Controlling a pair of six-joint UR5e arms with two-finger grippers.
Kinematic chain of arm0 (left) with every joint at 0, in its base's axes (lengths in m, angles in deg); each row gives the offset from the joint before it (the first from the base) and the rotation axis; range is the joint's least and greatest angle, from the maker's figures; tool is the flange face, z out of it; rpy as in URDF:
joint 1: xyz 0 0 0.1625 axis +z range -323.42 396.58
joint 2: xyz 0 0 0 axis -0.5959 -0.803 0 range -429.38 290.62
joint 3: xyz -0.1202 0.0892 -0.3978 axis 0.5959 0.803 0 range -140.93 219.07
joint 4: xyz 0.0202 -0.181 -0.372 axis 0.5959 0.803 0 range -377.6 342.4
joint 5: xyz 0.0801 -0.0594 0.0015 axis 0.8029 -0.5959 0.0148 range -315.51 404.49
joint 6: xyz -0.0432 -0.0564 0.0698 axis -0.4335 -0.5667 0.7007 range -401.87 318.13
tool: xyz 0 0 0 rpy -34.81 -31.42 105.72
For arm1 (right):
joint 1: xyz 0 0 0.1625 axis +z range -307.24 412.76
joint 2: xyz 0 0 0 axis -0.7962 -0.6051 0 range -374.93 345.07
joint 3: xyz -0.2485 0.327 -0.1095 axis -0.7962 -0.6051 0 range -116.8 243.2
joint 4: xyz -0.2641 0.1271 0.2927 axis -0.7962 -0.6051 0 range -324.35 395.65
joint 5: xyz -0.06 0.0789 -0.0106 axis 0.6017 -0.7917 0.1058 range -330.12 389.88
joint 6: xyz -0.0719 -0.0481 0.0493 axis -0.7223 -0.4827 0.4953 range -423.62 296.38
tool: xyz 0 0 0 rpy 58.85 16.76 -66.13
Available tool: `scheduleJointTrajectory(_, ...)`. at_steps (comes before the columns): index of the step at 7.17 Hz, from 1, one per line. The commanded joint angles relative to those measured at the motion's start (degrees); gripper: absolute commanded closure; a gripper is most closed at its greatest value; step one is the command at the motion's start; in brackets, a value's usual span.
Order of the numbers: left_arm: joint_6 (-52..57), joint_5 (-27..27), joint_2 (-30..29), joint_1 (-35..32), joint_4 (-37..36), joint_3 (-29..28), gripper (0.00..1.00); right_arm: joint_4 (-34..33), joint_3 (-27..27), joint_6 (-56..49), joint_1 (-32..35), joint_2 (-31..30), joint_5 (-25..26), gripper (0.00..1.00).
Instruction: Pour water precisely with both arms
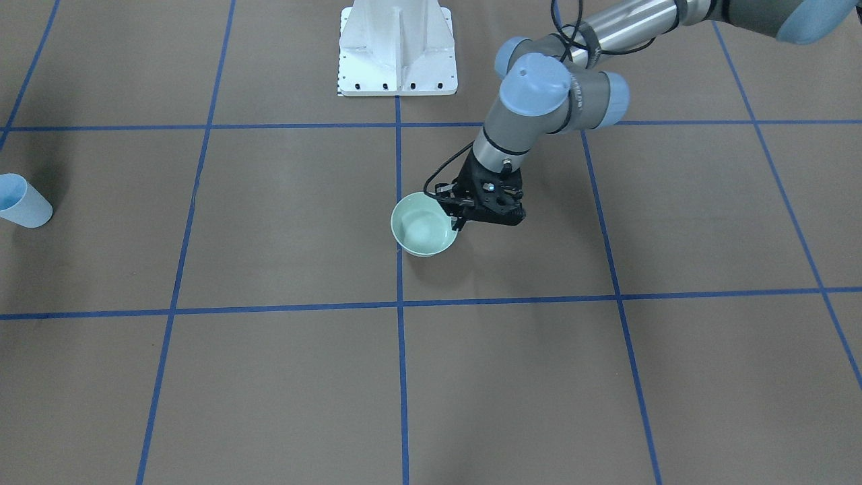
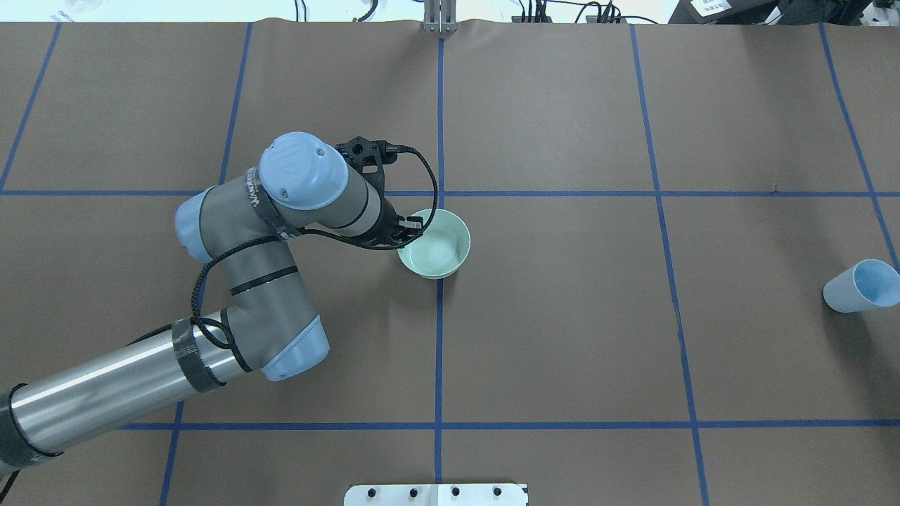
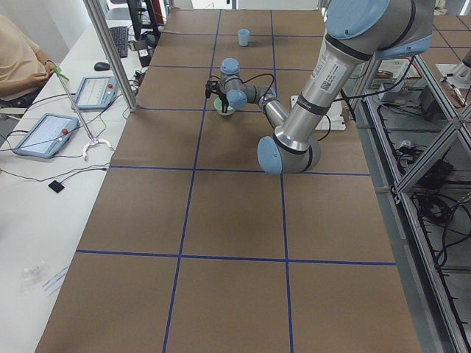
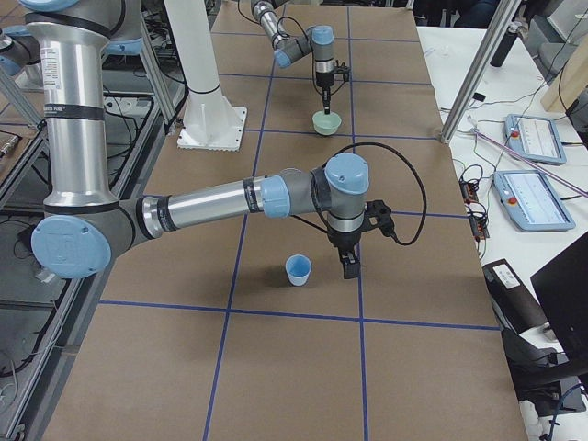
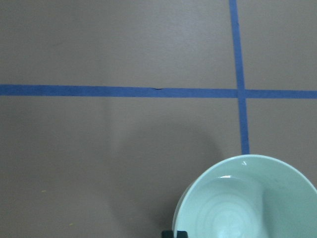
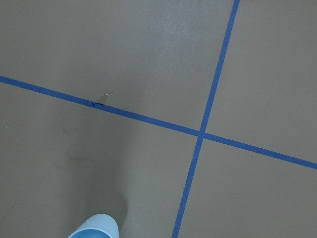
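Observation:
A pale green bowl (image 1: 423, 233) (image 2: 434, 244) stands near the table's middle, where two blue tape lines cross. My left gripper (image 1: 458, 219) (image 2: 410, 226) reaches down from the silver-grey arm (image 2: 281, 211) and is shut on the bowl's rim on its side. In the left wrist view the bowl (image 5: 247, 203) fills the lower right. A light blue cup (image 1: 23, 201) (image 2: 861, 286) (image 4: 298, 269) stands far out on my right. My right gripper (image 4: 348, 266) hangs just beside it; I cannot tell whether it is open. The cup's rim (image 6: 94, 227) shows in the right wrist view. No water is discernible.
The white bolted pedestal (image 1: 397, 50) (image 2: 436, 494) stands at the robot's edge of the table. Blue tape lines (image 2: 439, 351) grid the brown table. Side benches hold tablets (image 3: 44, 134) (image 4: 529, 138) and cables, and a person (image 3: 18, 59) sits at one.

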Motion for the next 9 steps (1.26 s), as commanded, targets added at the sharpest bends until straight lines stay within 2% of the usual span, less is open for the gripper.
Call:
scheduleJointTrajectory(1, 0.2, 0.7, -1.2, 0.4, -0.1, -1.6, 0.57, -0.1, -0.2, 0.0, 0.0, 0.2, 0.0, 0.00)
scheduleJointTrajectory(2, 0.3, 0.8, -1.1, 0.2, -0.1, -1.6, 0.02, -0.1, -0.1, 0.0, 0.0, 0.3, 0.0, 0.00)
scheduleJointTrajectory(4, 1.0, 0.3, -1.2, -2.3, -3.0, 1.5, 0.00, 0.0, 0.4, 0.1, 0.0, 0.4, 0.0, 0.00)
scheduleJointTrajectory(5, 6.6, -2.9, -0.9, -5.3, -9.8, 6.1, 0.00, 0.0, 1.0, 3.8, 0.0, 0.4, -0.2, 0.00)
scheduleJointTrajectory(6, 14.7, -3.4, 3.4, -7.6, -15.7, 12.6, 0.00, 0.2, 2.9, 9.6, -1.0, 0.5, -0.9, 0.00)
scheduleJointTrajectory(7, 22.8, -5.2, 9.0, -11.6, -18.4, 17.9, 0.00, 0.1, 5.6, 15.5, -3.4, 0.5, -0.9, 0.00)
scheduleJointTrajectory(9, 41.5, -13.8, 19.4, -24.0, -18.9, 20.8, 0.00, 2.1, 13.8, 35.8, -11.1, -0.1, 0.9, 0.00)
